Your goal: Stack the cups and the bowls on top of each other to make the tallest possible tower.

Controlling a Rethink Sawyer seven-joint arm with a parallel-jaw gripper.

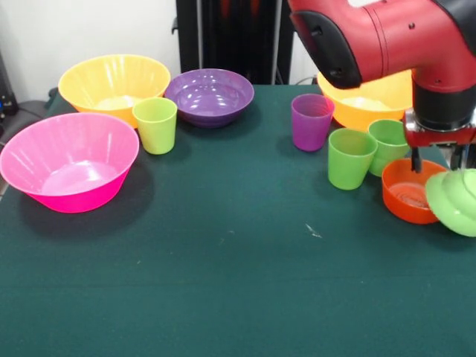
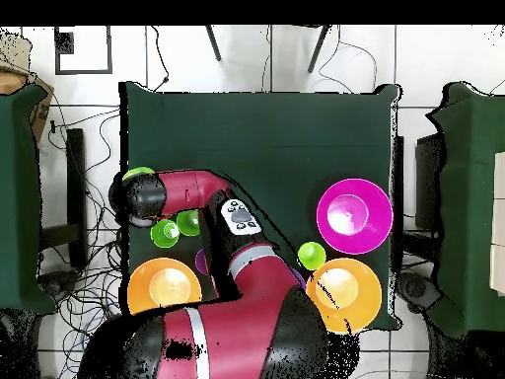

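Note:
My gripper (image 1: 440,165) hangs at the right edge, just above a small orange bowl (image 1: 405,195) and a small green bowl (image 1: 455,202) that lies tilted, bottom up, against it. The green bowl is below the gripper's underside. Two green cups (image 1: 351,158) (image 1: 388,143) stand just left of it, with a purple cup (image 1: 311,121) beyond. A purple bowl (image 1: 210,95) and a yellow-green cup (image 1: 155,124) stand apart at the back left; no pile shows. In the overhead view the arm covers the gripper, and the green bowl (image 2: 138,176) peeks out at its end.
A big pink bowl (image 1: 71,160) sits at the left. One orange-yellow bowl (image 1: 114,83) is at the back left, another (image 1: 364,103) at the back right under the arm. The green cloth (image 1: 238,282) stretches across the front.

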